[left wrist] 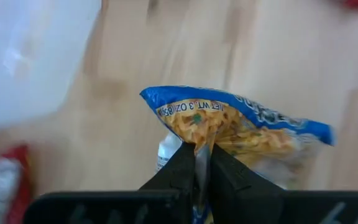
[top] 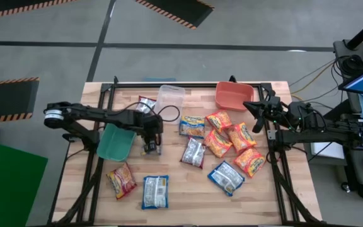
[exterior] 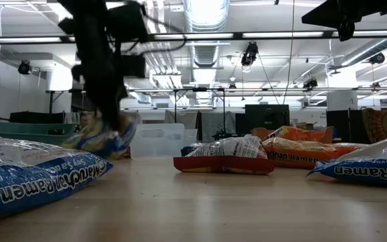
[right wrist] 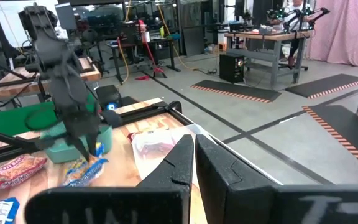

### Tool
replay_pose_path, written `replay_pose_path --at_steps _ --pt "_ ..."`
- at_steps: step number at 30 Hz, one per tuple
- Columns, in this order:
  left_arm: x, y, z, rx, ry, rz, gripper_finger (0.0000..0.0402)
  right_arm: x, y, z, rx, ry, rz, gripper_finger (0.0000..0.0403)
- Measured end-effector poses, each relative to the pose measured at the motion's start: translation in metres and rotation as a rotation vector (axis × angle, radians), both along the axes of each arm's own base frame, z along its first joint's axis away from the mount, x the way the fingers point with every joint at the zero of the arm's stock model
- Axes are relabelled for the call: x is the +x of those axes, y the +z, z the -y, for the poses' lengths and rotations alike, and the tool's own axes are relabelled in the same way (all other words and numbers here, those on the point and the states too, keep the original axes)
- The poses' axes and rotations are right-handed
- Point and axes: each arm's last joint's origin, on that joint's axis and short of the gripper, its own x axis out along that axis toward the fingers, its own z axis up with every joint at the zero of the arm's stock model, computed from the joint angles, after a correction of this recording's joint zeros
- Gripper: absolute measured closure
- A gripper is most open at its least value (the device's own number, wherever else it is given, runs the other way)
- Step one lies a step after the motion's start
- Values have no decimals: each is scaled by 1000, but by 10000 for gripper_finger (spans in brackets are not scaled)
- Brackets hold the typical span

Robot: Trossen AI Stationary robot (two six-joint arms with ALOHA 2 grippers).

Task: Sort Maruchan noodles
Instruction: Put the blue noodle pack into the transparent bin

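Blue packet (left wrist: 241,124) hangs tilted, gripper-pinched (left wrist: 202,155).

Flat ramen packets (top: 218,144) lie scattered across the table; one blue-yellow packet (left wrist: 241,124) hangs pinched, tilted.

My two arms are dark, nearly black, built from slim jointed links. The left arm (top: 99,116) ends at its base in a pale round cap with a dark centre, and a thin black cable loops beside its wrist. The right arm (top: 307,123) carries bundled black cabling along its links. On my left gripper (left wrist: 202,155), the fingers (left wrist: 180,163) are matte black wedges tapering to narrow tips. The right gripper (right wrist: 193,152) has the same angular black fingers (right wrist: 173,165) with stepped edges.
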Motion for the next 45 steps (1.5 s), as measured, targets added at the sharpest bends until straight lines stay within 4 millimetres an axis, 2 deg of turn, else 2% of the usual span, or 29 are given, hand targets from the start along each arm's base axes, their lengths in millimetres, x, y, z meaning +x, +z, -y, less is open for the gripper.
replay_pose_path --at_steps 5,10,13,17,24,30,33,41,45 --pt "4 52 -1 107 -70 67 396 0 0 0 0 0 0 394" --pt "7 100 -6 314 -80 216 396 0 0 0 0 -1 0 394" --pt "13 116 -11 483 -67 276 396 0 0 0 -1 -8 0 394" --pt "26 127 -24 679 -49 379 396 0 0 0 -7 -7 -3 394" --pt "48 113 -64 861 -32 306 392 0 0 0 -7 -8 -4 394" --pt "59 77 -111 898 -1 147 396 0 0 0 -7 -7 -6 394" --pt "65 60 -127 891 17 111 396 0 -1 0 -7 -8 -9 394" --pt "83 19 -139 893 -49 11 397 0 -1 0 -15 -7 -13 394" --pt "88 7 -143 935 -48 -37 397 0 -1 0 -18 -7 -15 394"
